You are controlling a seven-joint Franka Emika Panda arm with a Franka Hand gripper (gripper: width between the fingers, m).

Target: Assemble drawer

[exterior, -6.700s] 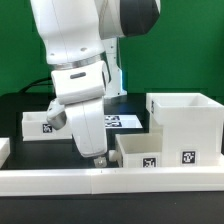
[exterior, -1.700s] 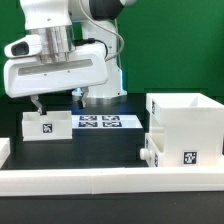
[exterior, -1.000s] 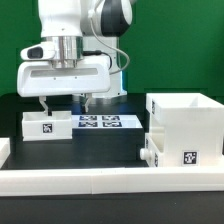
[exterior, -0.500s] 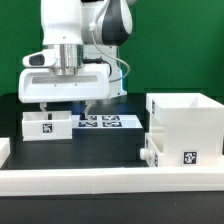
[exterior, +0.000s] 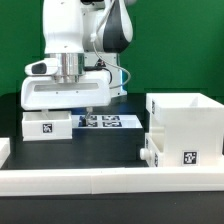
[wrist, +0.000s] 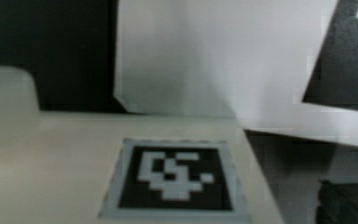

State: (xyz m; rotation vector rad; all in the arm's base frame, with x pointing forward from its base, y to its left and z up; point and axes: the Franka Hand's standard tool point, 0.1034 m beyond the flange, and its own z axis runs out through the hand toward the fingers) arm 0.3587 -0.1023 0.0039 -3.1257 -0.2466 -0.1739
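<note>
Drawer tray (exterior: 62,126) on the table (exterior: 110,152), black-and-white square tag (exterior: 45,127) on its front, arm (exterior: 70,30) vertical above it, pincer (exterior: 63,107) spread wide

Exterior view: low, near table height, outside the border rail (exterior: 100,178); faces across the table (exterior: 110,146) toward the arm (exterior: 75,30) and green backdrop (exterior: 180,50); mid-range, covering tray (exterior: 48,125), marker board (exterior: 105,121), box shell (exterior: 185,125). Wrist view: looks down, very close and blurred, onto a tagged white surface (wrist: 51,140). Shared: apparently the tray area at the exterior view's left; same tag cannot be confirmed.
</note>
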